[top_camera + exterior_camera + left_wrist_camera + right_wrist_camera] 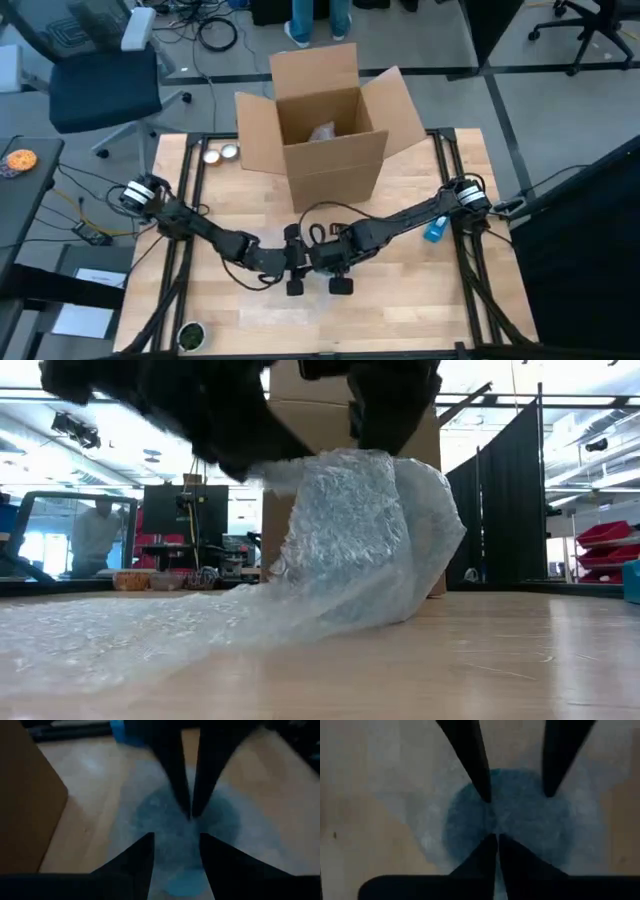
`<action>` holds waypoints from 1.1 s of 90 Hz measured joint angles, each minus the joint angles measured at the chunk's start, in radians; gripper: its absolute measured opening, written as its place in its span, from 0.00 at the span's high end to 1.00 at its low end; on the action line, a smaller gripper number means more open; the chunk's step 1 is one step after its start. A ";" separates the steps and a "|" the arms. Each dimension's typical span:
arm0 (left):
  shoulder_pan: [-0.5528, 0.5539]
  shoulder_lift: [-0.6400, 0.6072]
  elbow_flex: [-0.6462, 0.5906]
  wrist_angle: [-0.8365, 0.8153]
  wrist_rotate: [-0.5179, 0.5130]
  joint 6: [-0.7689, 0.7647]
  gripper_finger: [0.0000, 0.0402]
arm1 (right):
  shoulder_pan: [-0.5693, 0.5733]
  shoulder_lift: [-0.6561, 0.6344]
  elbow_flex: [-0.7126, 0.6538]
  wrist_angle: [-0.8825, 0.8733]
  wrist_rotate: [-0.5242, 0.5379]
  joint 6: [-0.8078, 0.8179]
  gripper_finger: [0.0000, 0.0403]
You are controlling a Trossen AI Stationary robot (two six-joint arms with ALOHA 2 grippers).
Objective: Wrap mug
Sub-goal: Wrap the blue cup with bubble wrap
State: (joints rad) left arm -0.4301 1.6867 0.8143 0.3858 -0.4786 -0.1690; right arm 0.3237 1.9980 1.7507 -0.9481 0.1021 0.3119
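Observation:
A blue mug [520, 820] stands on the table near the middle, covered by clear bubble wrap [350, 540]. The rest of the sheet [120, 630] lies flat toward the table's left. Both grippers point down over the mug's top. My right gripper [493, 839] is shut on the wrap above the mug. My left gripper [176, 840] is open, one finger on either side of the right gripper's tips; I cannot tell whether it touches the wrap. In the high view the arms [320, 255] hide the mug. My right gripper pinches the bubble wrap over the mug's top [492, 827] between its two fingers, coming from above and pointing down. The wrap is drawn up over the mug, which stands upright on the table. How many layers it has does not show.
An open cardboard box [325, 130] stands at the far middle of the table. A blue object [435, 232] lies by the right arm, two small rolls [220, 153] lie at the far left, and a small pot [188, 335] sits at the near left. A person [95, 535] stands in the room beyond.

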 joint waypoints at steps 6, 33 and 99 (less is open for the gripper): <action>0.000 0.005 0.000 0.004 -0.002 -0.001 0.64 | 0.000 0.000 0.028 -0.035 0.011 -0.001 1.00; -0.001 0.007 0.000 0.016 0.022 0.008 0.64 | -0.004 0.000 0.082 -0.126 0.269 -0.018 1.00; -0.002 0.008 0.000 0.015 0.028 0.011 0.64 | 0.013 0.000 -0.039 0.054 0.137 -0.018 1.00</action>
State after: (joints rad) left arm -0.4320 1.6943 0.8139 0.4004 -0.4511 -0.1583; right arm 0.3367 1.9976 1.7117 -0.8944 0.2389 0.2943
